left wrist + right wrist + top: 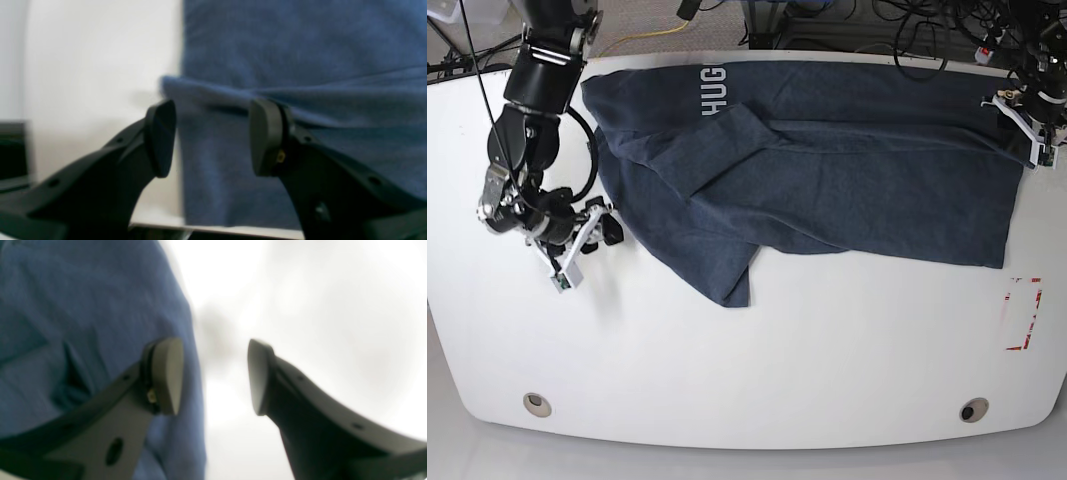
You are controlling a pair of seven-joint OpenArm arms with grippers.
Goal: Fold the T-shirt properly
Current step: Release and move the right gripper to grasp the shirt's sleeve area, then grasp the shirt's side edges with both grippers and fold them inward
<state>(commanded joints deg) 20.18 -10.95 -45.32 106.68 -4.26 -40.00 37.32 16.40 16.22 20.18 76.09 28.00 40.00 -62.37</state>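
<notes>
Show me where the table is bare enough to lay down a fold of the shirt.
The white table is bare along the whole near side, below the T-shirt's lower edge. A narrow strip by the red marking is free too. The far half is covered by cloth, with the right gripper and left gripper at its ends.

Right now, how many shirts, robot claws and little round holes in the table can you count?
T-shirt: 1
Grippers: 2, the left gripper and the right gripper
Round table holes: 2, a left hole and a right hole
Total: 5
</notes>
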